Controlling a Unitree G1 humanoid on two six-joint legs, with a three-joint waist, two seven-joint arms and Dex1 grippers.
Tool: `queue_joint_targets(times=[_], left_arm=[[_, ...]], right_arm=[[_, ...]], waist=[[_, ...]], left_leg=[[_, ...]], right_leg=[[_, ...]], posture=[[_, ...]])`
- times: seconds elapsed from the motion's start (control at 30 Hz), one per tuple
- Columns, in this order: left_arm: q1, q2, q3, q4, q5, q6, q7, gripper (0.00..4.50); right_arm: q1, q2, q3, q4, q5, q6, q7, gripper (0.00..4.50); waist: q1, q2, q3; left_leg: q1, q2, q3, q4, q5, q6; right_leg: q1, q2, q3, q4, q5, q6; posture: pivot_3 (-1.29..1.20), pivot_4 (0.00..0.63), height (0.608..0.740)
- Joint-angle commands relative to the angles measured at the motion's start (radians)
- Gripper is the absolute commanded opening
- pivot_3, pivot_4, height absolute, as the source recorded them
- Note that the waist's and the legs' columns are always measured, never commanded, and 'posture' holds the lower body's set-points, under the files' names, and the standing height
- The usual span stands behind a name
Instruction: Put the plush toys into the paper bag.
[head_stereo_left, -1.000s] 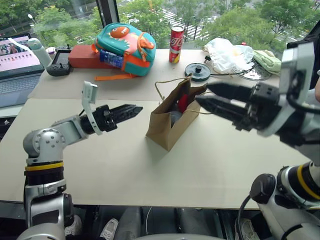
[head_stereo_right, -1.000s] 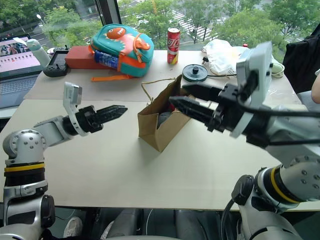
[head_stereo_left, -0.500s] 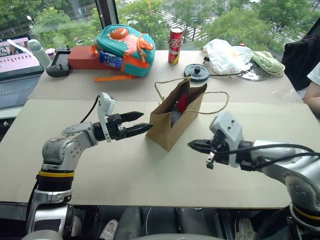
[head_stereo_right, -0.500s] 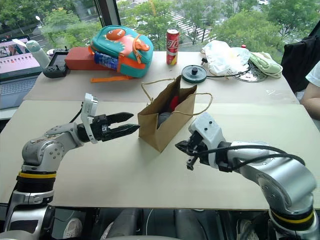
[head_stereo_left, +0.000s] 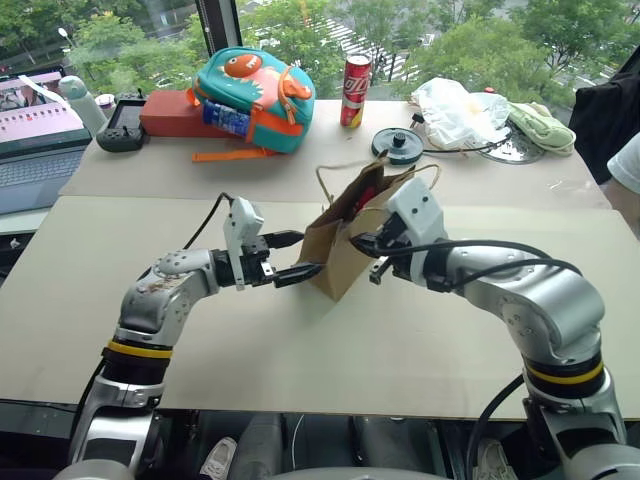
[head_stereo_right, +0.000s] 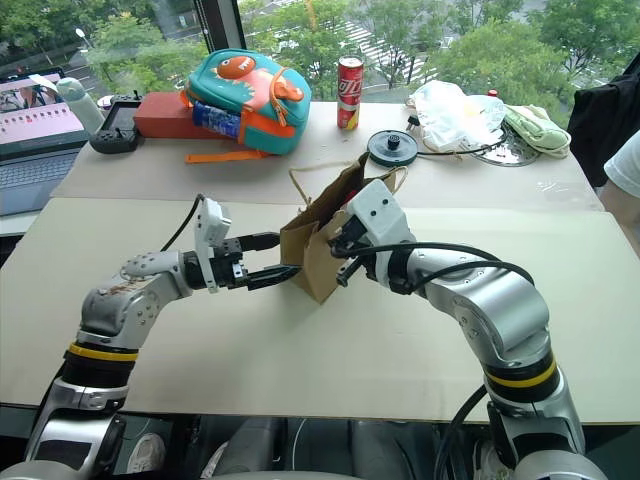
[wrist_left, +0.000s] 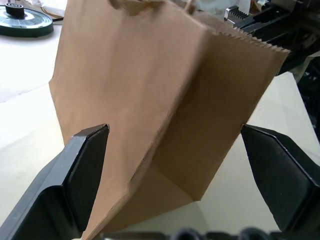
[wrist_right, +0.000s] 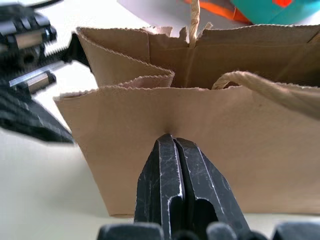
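The paper bag (head_stereo_left: 345, 240) stands upright near the middle of the table (head_stereo_left: 420, 350), mouth up, with one cord handle (wrist_right: 272, 90) drooping over its near wall. Red shows inside the mouth in the head views, which looks like the chili toy (head_stereo_right: 347, 213) already dropped in; the grey ball cannot be made out there, and whether it lies deeper in the bag cannot be told. No plush toy lies loose on the table, so the packing seems done or nearly done, and the arms appear to be steadying or squaring up the bag rather than carrying anything.

The two arms come at the bag from opposite sides, which would keep the light, top-heavy paper from tipping or sliding when one side is pushed.

The left gripper (wrist_left: 175, 150) is spread wide, its two fingers (wrist_left: 87, 165) straddling the bag's corner edge. The paper sits between them, but they stand clear of it on both sides, so nothing is clamped.

The right gripper (wrist_right: 173, 142) is closed tight and empty, fingertips pressed together. Its joined tip meets the bag's near wall just below the serrated rim, where the paper dimples slightly, so it is nudging the wall rather than holding it.
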Motion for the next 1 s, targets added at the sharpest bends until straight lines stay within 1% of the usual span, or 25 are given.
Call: queue_joint_targets(times=[0.03,0.2,0.3,0.4,0.8,0.9,0.93,0.97,1.0], left_arm=[[-0.012,-0.013,-0.001,-0.041,0.007,-0.02,0.014,4.5],[-0.018,-0.039,-0.018,-0.019,0.058,-0.058,0.043,4.5],[-0.016,-0.056,-0.014,-0.041,0.033,-0.044,0.036,4.5],[0.002,-0.044,-0.029,-0.08,0.033,-0.025,0.018,4.5],[-0.033,-0.093,-0.058,0.029,0.156,-0.102,0.109,4.5],[-0.038,-0.116,-0.056,0.032,0.151,-0.1,0.115,3.72],[-0.039,-0.119,-0.056,0.031,0.15,-0.1,0.114,3.34],[-0.039,-0.123,-0.057,0.032,0.154,-0.101,0.116,3.07],[-0.039,-0.125,-0.058,0.032,0.157,-0.102,0.117,2.66]], right_arm=[[-0.044,0.036,-0.004,0.008,-0.02,-0.014,-0.023,0.03],[-0.056,0.066,0.005,0.026,-0.036,-0.013,-0.029,0.03],[-0.06,0.076,0.005,0.032,-0.043,-0.009,-0.031,0.03],[-0.064,0.078,0.0,0.047,-0.052,-0.009,-0.033,0.03],[-0.066,0.106,-0.007,0.039,-0.052,0.009,-0.047,0.03],[-0.066,0.106,-0.008,0.035,-0.051,0.013,-0.048,0.0],[-0.066,0.107,-0.009,0.035,-0.051,0.014,-0.049,0.0],[-0.066,0.108,-0.009,0.033,-0.051,0.016,-0.05,0.0],[-0.066,0.109,-0.009,0.032,-0.051,0.016,-0.051,0.0]], waist=[[-0.002,0.0,0.0],[-0.001,0.0,0.0],[-0.001,0.0,0.0],[-0.001,0.0,0.0],[-0.001,0.0,0.0],[-0.001,0.0,0.0],[-0.001,0.0,0.0],[-0.001,0.0,0.0],[-0.002,0.0,0.0]], left_leg=[[0.0,0.0,0.0,0.0,0.0,0.0],[0.0,0.0,0.0,0.0,0.0,0.0],[0.0,0.0,0.0,0.0,0.0,0.0],[0.0,0.0,0.0,0.0,0.0,0.0],[0.0,0.0,-0.001,0.0,0.0,0.0],[0.0,0.0,-0.001,0.0,0.0,0.0],[0.0,0.0,-0.001,0.0,0.0,0.0],[0.0,0.0,-0.001,0.0,0.0,0.0],[0.0,0.0,-0.001,0.0,0.0,0.0]], right_leg=[[0.0,0.0,0.0,0.0,0.0,0.0],[0.0,0.0,0.0,0.0,0.0,0.0],[0.0,0.0,0.0,0.0,0.0,0.0],[0.0,0.0,0.0,0.0,0.0,0.0],[0.0,0.0,0.0,0.001,0.0,0.0],[0.0,0.0,0.0,0.001,0.0,0.0],[0.0,0.0,0.0,0.001,0.0,0.0],[0.0,0.0,0.0,0.001,0.0,0.0],[0.0,0.0,0.0,0.001,0.0,0.0]], posture=[[0.0,0.15,0.739],[0.0,0.15,0.739],[0.0,0.15,0.739],[0.0,0.15,0.739],[0.0,0.15,0.739],[0.0,0.15,0.739],[0.0,0.15,0.739],[0.0,0.15,0.739],[0.0,0.15,0.739]])
